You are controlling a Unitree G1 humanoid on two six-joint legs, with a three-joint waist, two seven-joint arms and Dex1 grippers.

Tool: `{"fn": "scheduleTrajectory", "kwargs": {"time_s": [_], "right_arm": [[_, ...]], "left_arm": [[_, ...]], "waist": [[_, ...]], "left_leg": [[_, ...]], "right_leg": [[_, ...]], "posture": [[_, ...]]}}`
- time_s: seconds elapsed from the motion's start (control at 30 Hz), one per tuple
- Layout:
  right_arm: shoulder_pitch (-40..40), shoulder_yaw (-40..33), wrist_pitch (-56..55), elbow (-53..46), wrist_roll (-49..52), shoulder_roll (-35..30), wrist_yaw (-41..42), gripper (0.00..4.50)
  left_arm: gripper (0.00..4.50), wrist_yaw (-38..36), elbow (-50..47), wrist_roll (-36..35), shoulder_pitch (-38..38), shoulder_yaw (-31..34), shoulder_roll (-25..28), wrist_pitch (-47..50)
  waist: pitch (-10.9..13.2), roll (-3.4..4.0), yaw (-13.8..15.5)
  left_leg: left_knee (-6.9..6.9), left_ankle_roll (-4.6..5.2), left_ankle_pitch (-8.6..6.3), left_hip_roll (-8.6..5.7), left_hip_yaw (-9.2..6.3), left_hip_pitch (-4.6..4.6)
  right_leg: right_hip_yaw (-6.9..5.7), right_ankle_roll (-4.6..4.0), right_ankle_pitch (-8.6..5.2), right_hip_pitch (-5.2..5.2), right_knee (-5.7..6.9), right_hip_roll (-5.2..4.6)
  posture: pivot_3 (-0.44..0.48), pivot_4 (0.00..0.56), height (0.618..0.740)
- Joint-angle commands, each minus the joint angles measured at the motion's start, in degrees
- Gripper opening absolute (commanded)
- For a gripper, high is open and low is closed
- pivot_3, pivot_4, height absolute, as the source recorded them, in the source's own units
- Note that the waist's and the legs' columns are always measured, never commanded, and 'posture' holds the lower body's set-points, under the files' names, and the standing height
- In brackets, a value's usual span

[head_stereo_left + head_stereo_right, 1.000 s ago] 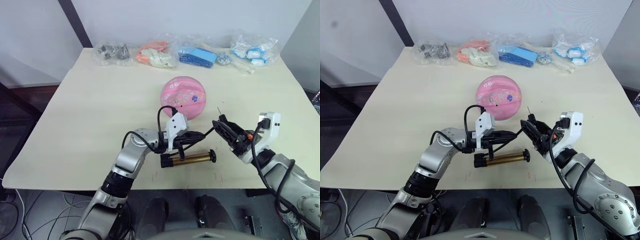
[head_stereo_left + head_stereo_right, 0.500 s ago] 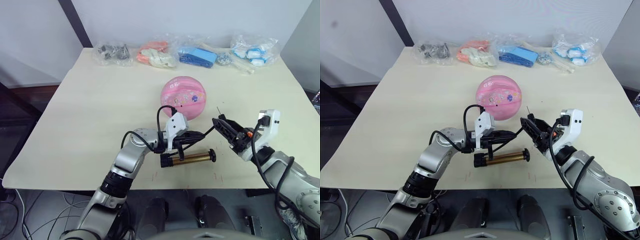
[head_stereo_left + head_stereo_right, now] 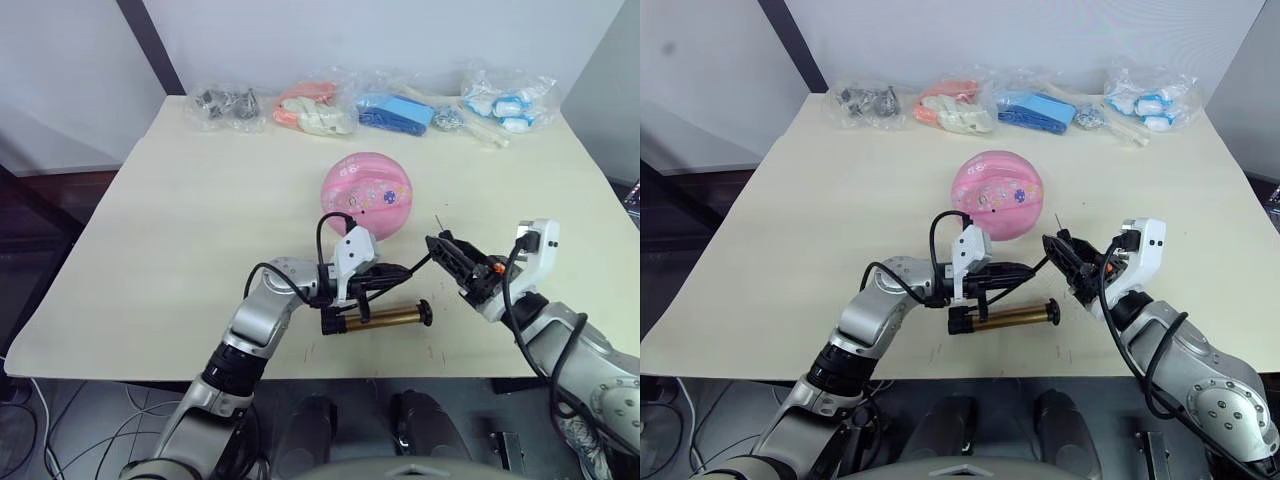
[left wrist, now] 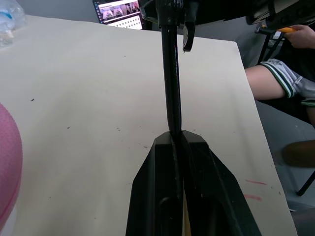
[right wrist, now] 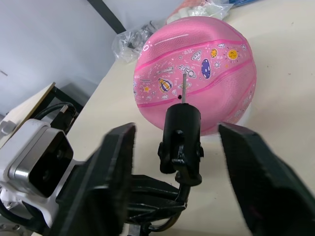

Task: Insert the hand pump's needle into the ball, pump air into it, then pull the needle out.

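Here the cream table (image 3: 180,220) stands before a white wall. The left hand (image 3: 385,275) clamps the hose (image 4: 171,73); the right hand (image 3: 447,250), fingers spread, reaches around the needle's fitting near the ball (image 3: 367,193).

Both arms are showing silver-grey jointed shells with black bands and looping black cables. Each wrist is carrying a white camera block, and the right gripper (image 3: 452,262) is wearing small orange marks beside its black fingers.

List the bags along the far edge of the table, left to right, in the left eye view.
Bag of dark metal parts → bag of orange and cream pieces → bag of blue pieces → bag of white and blue items.
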Motion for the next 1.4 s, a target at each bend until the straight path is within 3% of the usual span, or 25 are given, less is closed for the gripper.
{"fn": "scheduleTrajectory", "kwargs": {"time_s": [0.03, 0.1, 0.13, 0.87, 1.07, 1.4], "right_arm": [[-0.55, -1.49, -0.90, -1.22, 0.20, 0.42, 0.18, 1.22], [-0.54, -1.40, -0.86, -1.15, 0.12, 0.64, 0.15, 0.47], [-0.51, -1.38, -0.82, -1.14, 0.09, 0.69, 0.13, 0.39], [-0.98, -1.26, -0.03, -1.32, 0.34, -0.06, -0.30, 0.39], [-1.49, -1.93, -0.24, -1.41, 0.24, -0.27, -0.97, 3.21], [-0.41, -2.51, -0.49, -2.23, 0.59, -1.00, -1.34, 3.21]], "left_arm": [[0.00, 0.05, -3.19, -1.75, 0.15, 0.18, 0.01, -0.31], [0.00, 0.12, -3.22, -1.85, 0.15, 0.18, 0.02, -0.24], [0.00, 0.18, -3.22, -1.92, 0.15, 0.17, 0.04, -0.21], [0.00, 3.06, -3.32, -3.97, 0.52, 0.77, -0.65, 2.05], [0.00, 3.56, -3.25, -4.48, 0.44, 0.75, -0.36, 2.31], [0.00, 3.56, -2.85, -4.64, 0.11, 0.71, -0.30, 2.17]], "waist": [[0.00, 0.00, 0.01], [0.00, 0.00, 0.00], [0.00, 0.00, 0.00], [0.00, 0.00, 0.00], [0.00, 0.00, 0.02], [0.01, 0.00, 0.01]], "left_leg": [[0.00, 0.00, 0.00, 0.00, 0.00, 0.00], [0.00, 0.00, 0.00, 0.00, 0.00, 0.00], [0.00, 0.00, 0.00, 0.00, 0.00, 0.00], [0.00, 0.00, 0.00, 0.00, -0.01, 0.00], [0.00, 0.00, 0.00, 0.00, -0.01, -0.01], [0.00, 0.00, 0.00, 0.00, -0.01, -0.01]], "right_leg": [[0.00, 0.00, 0.00, 0.00, 0.00, 0.00], [0.00, 0.00, 0.00, 0.00, 0.00, 0.00], [0.00, 0.00, 0.00, 0.00, 0.00, 0.00], [0.00, 0.01, 0.00, 0.00, -0.02, 0.00], [-0.01, 0.00, 0.00, 0.00, -0.02, 0.00], [-0.01, 0.00, -0.01, 0.00, -0.03, 0.00]], "posture": [[0.000, 0.150, 0.740], [0.000, 0.150, 0.740], [0.000, 0.150, 0.740], [0.000, 0.150, 0.740], [0.000, 0.150, 0.740], [0.000, 0.150, 0.740]]}}
